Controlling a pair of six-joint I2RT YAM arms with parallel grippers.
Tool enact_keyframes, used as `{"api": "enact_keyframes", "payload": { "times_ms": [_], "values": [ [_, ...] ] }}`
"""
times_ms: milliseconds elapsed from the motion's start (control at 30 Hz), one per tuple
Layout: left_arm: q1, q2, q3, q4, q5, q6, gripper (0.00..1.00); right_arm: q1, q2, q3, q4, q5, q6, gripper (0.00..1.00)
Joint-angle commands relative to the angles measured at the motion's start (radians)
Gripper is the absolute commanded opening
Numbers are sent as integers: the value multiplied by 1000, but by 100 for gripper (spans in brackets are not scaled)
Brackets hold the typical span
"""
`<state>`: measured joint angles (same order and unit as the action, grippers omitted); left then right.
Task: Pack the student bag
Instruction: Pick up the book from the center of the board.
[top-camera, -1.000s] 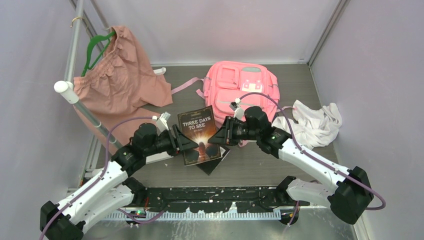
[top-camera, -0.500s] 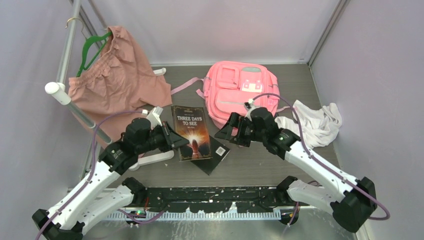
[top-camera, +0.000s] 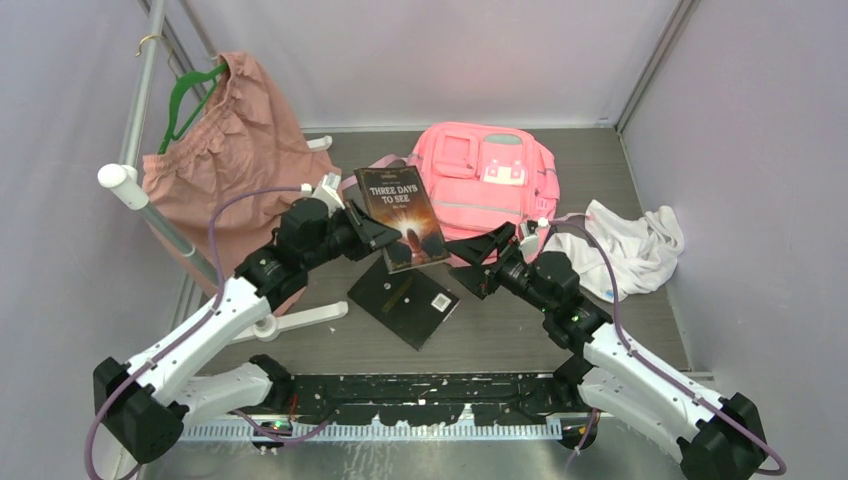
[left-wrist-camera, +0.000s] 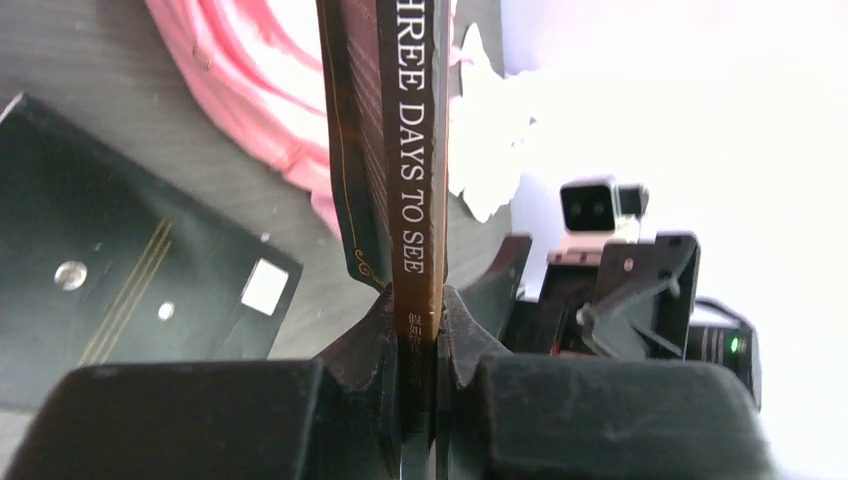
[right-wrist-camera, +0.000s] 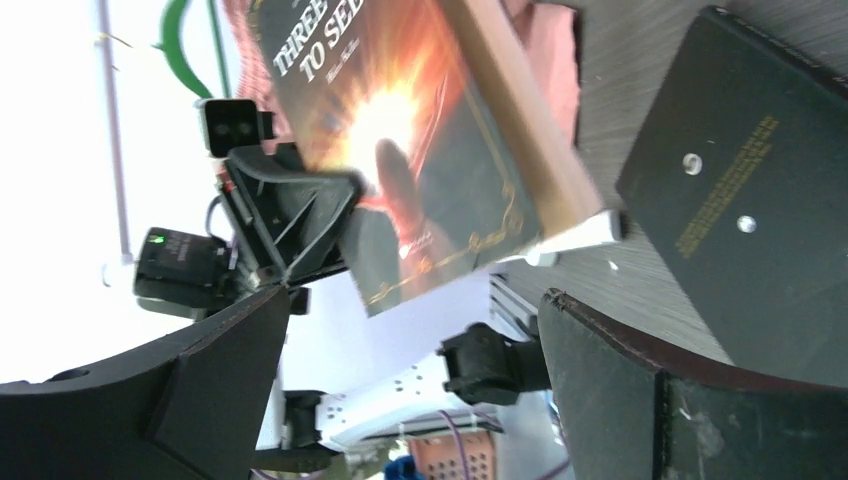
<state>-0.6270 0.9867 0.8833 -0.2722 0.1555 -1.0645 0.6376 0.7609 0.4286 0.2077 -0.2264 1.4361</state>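
Observation:
The student bag (top-camera: 490, 175), a bright pink backpack, lies flat at the back centre of the table, and its edge (left-wrist-camera: 250, 90) shows in the left wrist view. My left gripper (top-camera: 365, 235) (left-wrist-camera: 420, 320) is shut on the spine end of a dark book titled "Three Days to See" (top-camera: 402, 215) (left-wrist-camera: 415, 150). The book (right-wrist-camera: 400, 130) hangs tilted in the air, just left of the bag's front edge. My right gripper (top-camera: 490, 262) (right-wrist-camera: 410, 350) stands wide open below and right of the book, with nothing between its fingers.
A black book (top-camera: 405, 300) (right-wrist-camera: 750, 200) lies on the table under the lifted one. A white cloth (top-camera: 630, 250) is crumpled at the right. A dusty-pink garment (top-camera: 235, 165) hangs from a green hanger (top-camera: 185, 95) on a rack pole (top-camera: 150, 205) at the left.
My right gripper let go of the book, opened wide and drew back towards the right. My left gripper shut on the book and lifted it towards the bag, uncovering the black book.

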Motion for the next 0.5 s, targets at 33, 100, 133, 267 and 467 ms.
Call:
{"api": "enact_keyframes", "payload": {
  "times_ms": [33, 100, 133, 267, 467],
  "values": [
    [1, 63, 74, 363, -105, -76, 0, 36, -53, -15, 152, 118, 139, 100],
    [-2, 89, 77, 409, -107, -94, 0, 66, -42, -22, 183, 156, 141, 100],
    [-8, 103, 78, 431, -106, -102, 0, 82, -30, -24, 206, 173, 141, 100],
    [-39, 145, 88, 490, -89, -126, 0, 131, 65, -27, 345, 223, 149, 100],
    [-50, 146, 76, 525, -64, -152, 0, 141, 204, -22, 541, 315, 138, 100]
  ]
}}
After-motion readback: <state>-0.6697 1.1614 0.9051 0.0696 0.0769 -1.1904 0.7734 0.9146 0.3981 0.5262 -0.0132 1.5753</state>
